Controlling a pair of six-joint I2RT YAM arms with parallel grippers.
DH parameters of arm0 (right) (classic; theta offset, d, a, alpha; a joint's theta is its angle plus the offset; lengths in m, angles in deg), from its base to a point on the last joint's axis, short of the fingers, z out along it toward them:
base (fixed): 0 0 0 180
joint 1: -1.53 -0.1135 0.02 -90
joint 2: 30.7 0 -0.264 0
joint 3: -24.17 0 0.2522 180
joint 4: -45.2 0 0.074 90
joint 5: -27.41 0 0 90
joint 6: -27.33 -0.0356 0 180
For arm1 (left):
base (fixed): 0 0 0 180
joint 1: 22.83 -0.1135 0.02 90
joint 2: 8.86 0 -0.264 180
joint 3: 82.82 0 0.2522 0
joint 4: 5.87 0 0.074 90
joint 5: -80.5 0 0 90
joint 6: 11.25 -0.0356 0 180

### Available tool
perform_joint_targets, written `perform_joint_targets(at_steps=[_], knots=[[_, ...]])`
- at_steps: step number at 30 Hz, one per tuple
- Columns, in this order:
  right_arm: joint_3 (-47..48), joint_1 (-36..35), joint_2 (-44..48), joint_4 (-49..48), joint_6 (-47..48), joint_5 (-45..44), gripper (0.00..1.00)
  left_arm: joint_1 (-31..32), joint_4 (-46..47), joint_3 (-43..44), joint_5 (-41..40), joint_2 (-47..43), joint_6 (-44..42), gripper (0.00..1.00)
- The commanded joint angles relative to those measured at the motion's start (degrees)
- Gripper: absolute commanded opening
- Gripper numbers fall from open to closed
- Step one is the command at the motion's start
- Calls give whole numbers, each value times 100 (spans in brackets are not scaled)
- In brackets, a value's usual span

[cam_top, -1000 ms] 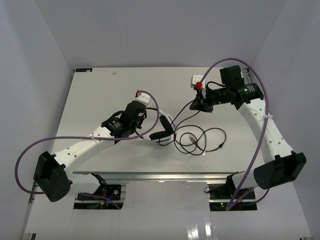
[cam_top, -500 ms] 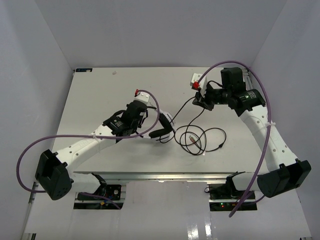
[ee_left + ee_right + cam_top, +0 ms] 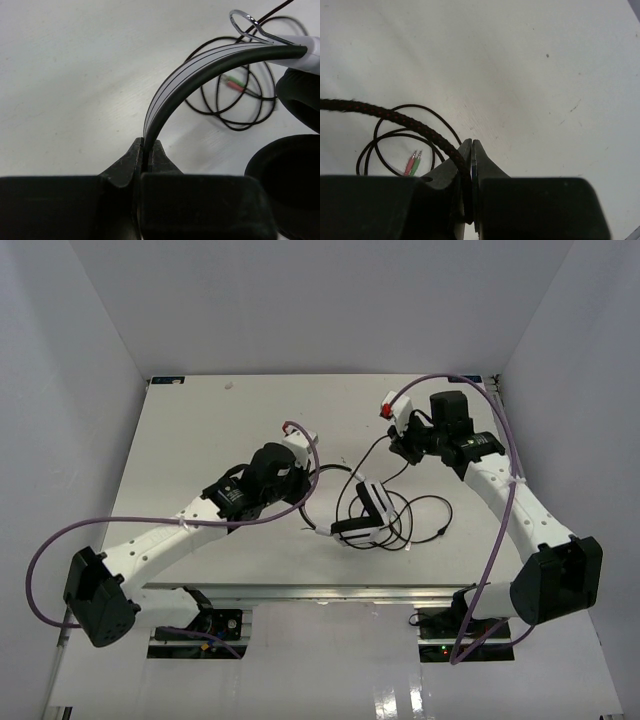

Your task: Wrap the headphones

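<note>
Most cord (image 3: 385, 116) lies looped loose on the bench (image 3: 200, 420), so wrapping looks barely begun; left gripper (image 3: 147, 150) jaws clamp the headband (image 3: 200, 67) of the headphones (image 3: 370, 502), right gripper (image 3: 471, 150) jaws pinch the cord.

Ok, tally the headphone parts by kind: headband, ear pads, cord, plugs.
Headband: 1
Ear pads: 2
Cord: 1
Plugs: 2
Total: 6

The headband (image 3: 200, 70) vanishes inside the left gripper (image 3: 148, 150), and the ear pads (image 3: 287, 175) to its right are cut off at the edge. Left of the right gripper (image 3: 471, 150) the cord (image 3: 385, 114) runs out of view — its pinched stretch hidden.
</note>
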Motion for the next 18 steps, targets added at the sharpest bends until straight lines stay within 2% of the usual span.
perform_joint_targets(at_steps=[1,11,18], knots=[[-157,393,114,-484,-348,458,8,-4,853,141,534,-740,697,0],[-453,486,355,-622,-389,2418,10,-3,1103,445,317,-787,1568,0],[-301,486,576,-780,-613,3077,12,-8,1272,338,552,-418,1879,0]])
